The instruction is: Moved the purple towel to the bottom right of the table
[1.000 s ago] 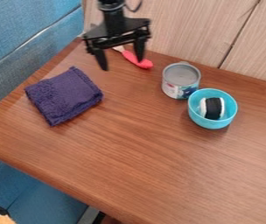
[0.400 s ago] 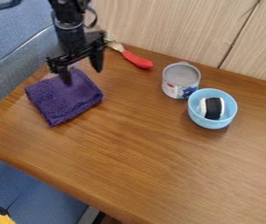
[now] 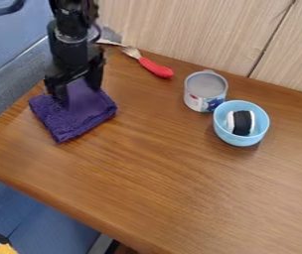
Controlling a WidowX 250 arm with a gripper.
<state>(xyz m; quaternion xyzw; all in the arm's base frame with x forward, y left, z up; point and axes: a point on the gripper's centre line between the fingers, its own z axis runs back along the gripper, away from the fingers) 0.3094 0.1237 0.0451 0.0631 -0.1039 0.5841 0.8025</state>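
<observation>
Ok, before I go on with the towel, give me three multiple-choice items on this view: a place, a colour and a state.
1. Where over the table is the gripper?
A. At the bottom right
B. At the right edge
C. At the upper left, at the purple towel

2. What colour is the bowl beside the can?
A. Light blue
B. Yellow
C. Green

3. How do the gripper's two fingers stand?
A. Pressed together
B. Spread apart
C. Crossed

Key:
1: C, the fingertips show against the towel, in the upper left part of the table.
2: A, the bowl's outer wall and rim are light blue.
3: B, a gap shows between the two fingers, with purple cloth visible in it.
</observation>
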